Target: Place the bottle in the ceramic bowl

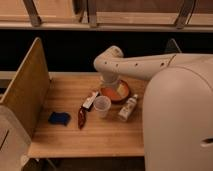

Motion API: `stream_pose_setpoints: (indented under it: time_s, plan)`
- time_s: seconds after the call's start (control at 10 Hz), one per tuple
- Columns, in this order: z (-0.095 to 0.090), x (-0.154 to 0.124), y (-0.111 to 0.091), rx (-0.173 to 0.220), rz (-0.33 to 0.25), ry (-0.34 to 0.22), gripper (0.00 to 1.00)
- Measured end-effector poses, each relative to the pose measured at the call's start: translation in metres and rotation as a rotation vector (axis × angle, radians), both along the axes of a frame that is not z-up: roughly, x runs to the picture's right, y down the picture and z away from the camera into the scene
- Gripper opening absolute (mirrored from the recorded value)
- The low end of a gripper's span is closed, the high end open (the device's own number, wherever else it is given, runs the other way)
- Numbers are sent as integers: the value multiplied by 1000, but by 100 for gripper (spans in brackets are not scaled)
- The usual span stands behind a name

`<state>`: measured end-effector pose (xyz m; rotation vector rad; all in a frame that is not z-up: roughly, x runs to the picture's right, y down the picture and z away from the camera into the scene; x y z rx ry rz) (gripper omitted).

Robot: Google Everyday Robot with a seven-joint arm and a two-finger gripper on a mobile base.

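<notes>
Camera view, gripper (107, 86) at left rim of ceramic bowl (120, 94), fingers seemingly apart, bottle (128, 108) just beside bowl

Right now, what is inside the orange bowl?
Nothing shows inside the ceramic bowl; the bottle is outside it, on the table. The gripper hangs over the bowl's back edge, so that part is hidden.
</notes>
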<state>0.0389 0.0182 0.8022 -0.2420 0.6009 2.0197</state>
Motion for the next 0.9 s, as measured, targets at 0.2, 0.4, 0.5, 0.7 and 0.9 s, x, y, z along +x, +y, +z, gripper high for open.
stream_pose_setpoints:
  time_s: [0.2,0.4,0.5,0.7,0.9]
  plan:
    - [0,0,0,-1,-1,1,80]
    - [0,-1,0,-1,-1,0,80]
    - [0,0,0,-1,-1,1,80]
    - [4,0,2,-12,19,0,80]
    - [8,7,7,-29,40,10,80]
